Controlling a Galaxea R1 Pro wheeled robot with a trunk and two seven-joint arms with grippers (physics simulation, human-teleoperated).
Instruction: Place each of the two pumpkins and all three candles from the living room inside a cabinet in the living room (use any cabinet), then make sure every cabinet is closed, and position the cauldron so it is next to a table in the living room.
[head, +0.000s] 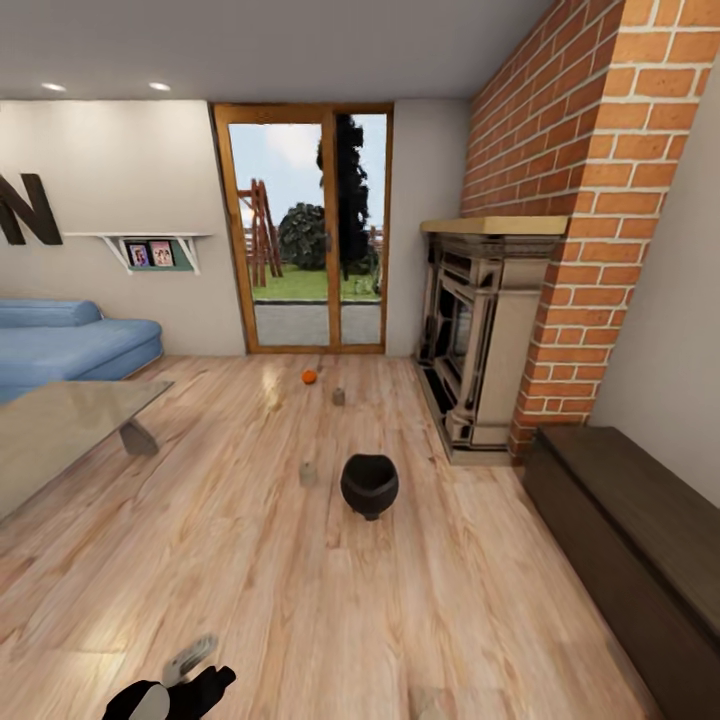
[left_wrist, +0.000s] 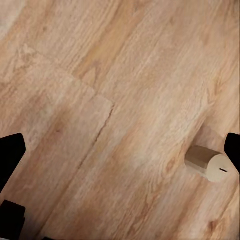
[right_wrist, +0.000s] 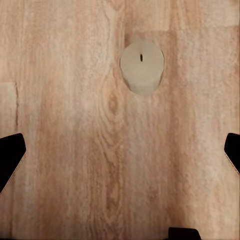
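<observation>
Both pincers wide open, empty, over wood floor. Candle (right_wrist: 142, 67) stands upright below right pincer (right_wrist: 120, 150); the same one beside left pincer (left_wrist: 120, 165). Centre yourself over candle, lower straight, close gently. Cabinet (head: 640, 540) to your right, cauldron (head: 369, 484) ahead.

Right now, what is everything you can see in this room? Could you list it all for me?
cauldron: one, matte black, on the floor mid-room
pumpkin: one, orange, on the floor near the glass door
candles: pale beige, one beside the cauldron, one past it toward the door, one upright on the floor in both wrist views
cabinet: one, dark brown, along the right wall
fireplace: one, beige, in the brick chimney
table: one, glass-topped, left
sofa: one, blue, far left
glass door: wood-framed, back wall
left gripper: black, open over the floor
right gripper: black, open over the floor
</observation>
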